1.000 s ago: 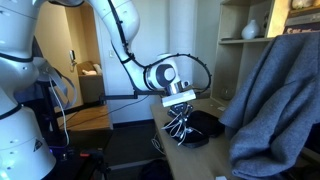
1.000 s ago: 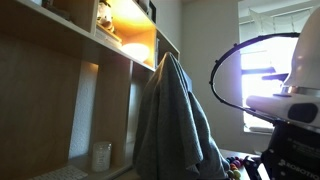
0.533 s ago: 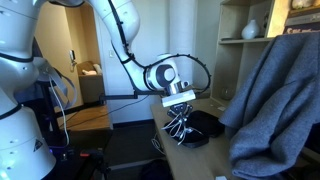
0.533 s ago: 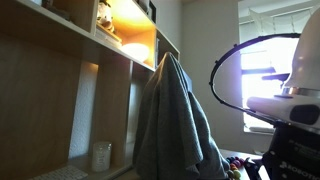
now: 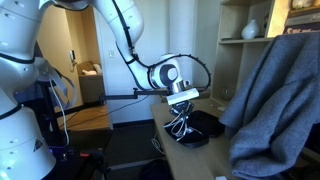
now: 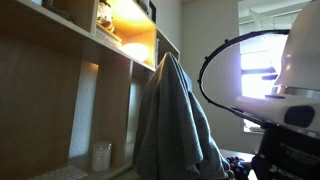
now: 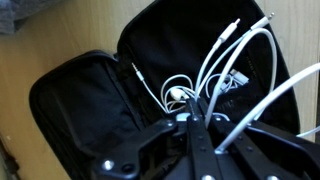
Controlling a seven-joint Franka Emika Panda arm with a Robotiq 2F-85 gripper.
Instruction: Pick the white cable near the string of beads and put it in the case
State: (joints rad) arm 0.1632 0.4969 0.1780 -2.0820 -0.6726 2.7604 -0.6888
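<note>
The black case (image 7: pixel 85 95) lies open on the wooden table, both halves showing in the wrist view. The white cable (image 7: pixel 235 60) hangs in loose loops over the case's right half, with a small coil and plug lying inside it. My gripper (image 7: pixel 190 118) has its fingers pressed together on strands of the cable. In an exterior view the gripper (image 5: pixel 181 106) hovers just above the case (image 5: pixel 203 126), and the cable (image 5: pixel 179 126) dangles from it into the case. Part of the arm also shows against the window in an exterior view (image 6: pixel 285 150).
A large grey cloth (image 5: pixel 275 90) is draped right beside the case and also shows in an exterior view (image 6: pixel 175 120). Wooden shelves (image 6: pixel 110 40) stand behind it. Small colourful items, perhaps the beads (image 6: pixel 232 168), lie on the table near the gripper. The table edge (image 5: pixel 165 135) is close to the case.
The arm has shifted slightly sideways over the case, with the cable still held. The case and cloth have not moved.
</note>
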